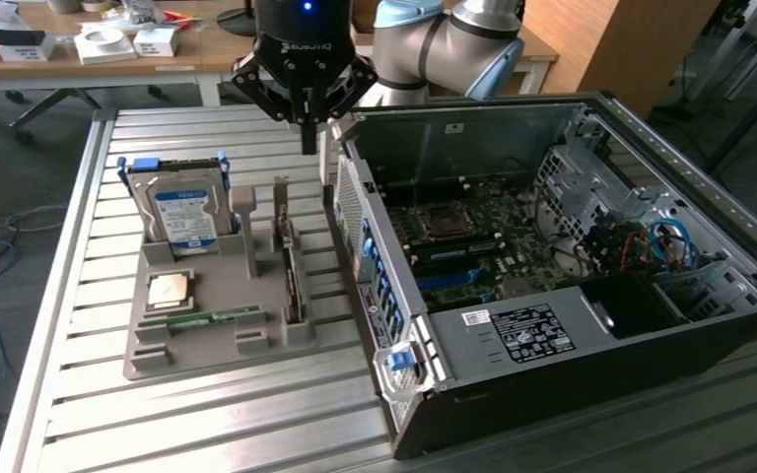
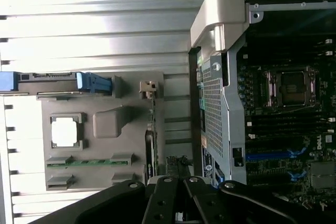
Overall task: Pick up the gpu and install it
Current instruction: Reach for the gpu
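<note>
Gpu (image 1: 292,271) on edge in grey holder (image 1: 208,296), untouched. Gripper (image 1: 310,148) hovers toward bench's far edge, fingers pinched together, empty. Good grasp likely needs jaws straddling card's thin edge, square descent.

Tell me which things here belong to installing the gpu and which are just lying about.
For the job: gpu standing in the gray holder; open computer case; tool above them.
Lying about: hard drive; CPU chip; green memory stick.
</note>
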Controlling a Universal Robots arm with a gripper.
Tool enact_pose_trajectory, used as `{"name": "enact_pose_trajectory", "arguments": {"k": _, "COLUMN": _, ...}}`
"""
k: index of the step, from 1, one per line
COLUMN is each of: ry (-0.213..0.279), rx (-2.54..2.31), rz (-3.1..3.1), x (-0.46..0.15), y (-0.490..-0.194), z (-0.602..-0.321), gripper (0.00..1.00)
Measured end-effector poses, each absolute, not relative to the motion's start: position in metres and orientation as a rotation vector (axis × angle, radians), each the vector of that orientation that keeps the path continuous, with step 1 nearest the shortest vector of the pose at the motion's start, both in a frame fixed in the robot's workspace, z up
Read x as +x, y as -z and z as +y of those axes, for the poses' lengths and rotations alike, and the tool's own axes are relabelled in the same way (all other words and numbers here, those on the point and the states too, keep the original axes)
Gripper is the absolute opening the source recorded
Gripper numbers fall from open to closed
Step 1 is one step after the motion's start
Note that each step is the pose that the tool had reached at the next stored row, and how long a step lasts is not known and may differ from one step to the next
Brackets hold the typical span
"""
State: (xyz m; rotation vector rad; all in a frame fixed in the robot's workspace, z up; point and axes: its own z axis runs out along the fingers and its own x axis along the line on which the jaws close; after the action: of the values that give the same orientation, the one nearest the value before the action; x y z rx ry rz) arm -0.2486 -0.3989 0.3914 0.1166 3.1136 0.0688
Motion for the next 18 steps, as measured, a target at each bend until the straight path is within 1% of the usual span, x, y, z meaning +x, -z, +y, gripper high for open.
{"name": "enact_pose_trajectory", "arguments": {"k": 18, "ry": -0.069, "rx": 0.117, "rz": 3.114, "x": -0.261, "y": -0.391, "z": -0.399, "gripper": 0.11}}
